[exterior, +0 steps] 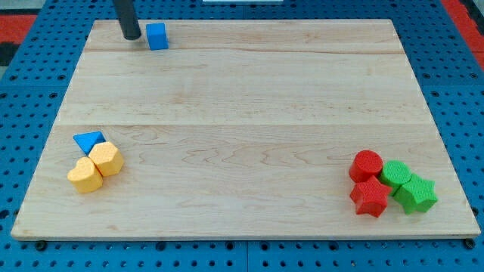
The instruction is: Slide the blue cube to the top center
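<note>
My tip (131, 35) rests on the desk (242, 98), just left of the blue cube (156, 35) without clearly touching it. The cube sits near the desk's top-left edge, squarish, sides roughly parallel to that edge.

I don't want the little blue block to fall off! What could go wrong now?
1. The blue cube sits close to the board's top edge. My tip is just to its left, so a push angled slightly upward could send it off the wooden board.
2. My tip is narrow. An off-center push might spin the cube or let it slip past instead of gliding right toward top center.
</note>
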`<action>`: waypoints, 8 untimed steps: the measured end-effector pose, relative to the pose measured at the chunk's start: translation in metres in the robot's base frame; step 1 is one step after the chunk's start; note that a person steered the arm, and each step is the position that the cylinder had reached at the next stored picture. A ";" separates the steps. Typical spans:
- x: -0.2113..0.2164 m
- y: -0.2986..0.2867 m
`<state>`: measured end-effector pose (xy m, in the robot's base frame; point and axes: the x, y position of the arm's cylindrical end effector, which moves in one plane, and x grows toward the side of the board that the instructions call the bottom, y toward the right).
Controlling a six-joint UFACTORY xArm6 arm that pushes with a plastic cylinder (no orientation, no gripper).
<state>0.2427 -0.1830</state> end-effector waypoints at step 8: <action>0.050 0.145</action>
<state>0.2923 -0.0378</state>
